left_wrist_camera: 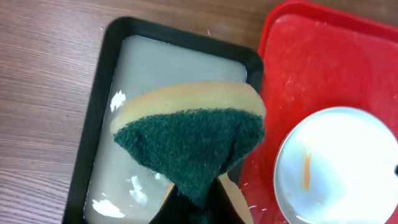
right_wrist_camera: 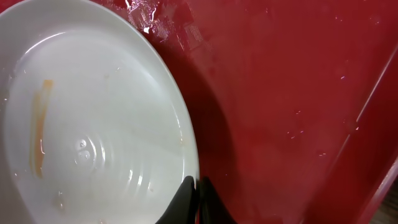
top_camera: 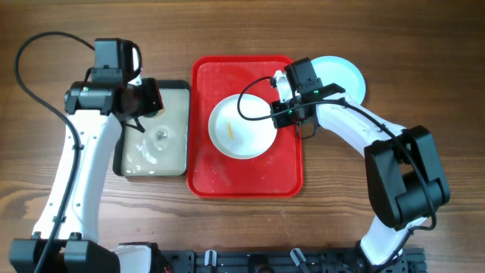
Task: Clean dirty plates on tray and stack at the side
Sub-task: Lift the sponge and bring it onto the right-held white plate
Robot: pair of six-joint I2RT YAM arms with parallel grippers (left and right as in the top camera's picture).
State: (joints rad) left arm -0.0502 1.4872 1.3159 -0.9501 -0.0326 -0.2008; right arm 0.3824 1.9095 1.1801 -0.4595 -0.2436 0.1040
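Wooden surface (top_camera: 424, 53), red tray (top_camera: 284, 178) at centre carrying an orange-streaked white plate (top_camera: 241, 129), turquoise plate (top_camera: 342, 74) far right of it, right gripper (right_wrist_camera: 198, 186) jaws clenched on the white plate's rim, left gripper (left_wrist_camera: 198, 208) jaws grasping a green-faced sponge (left_wrist_camera: 189, 137) over the black-rimmed tray (top_camera: 151, 173).

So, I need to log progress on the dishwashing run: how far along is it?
Done, it seems: one pale turquoise round plate lies on the table beside the large red plastic tray. In hand: the right gripper pinches the rim of the white round plate, which shows an orange smear, while the left gripper holds a green-faced yellow sponge over the black-rimmed tray of cloudy water. Left: scrubbing and stacking it.
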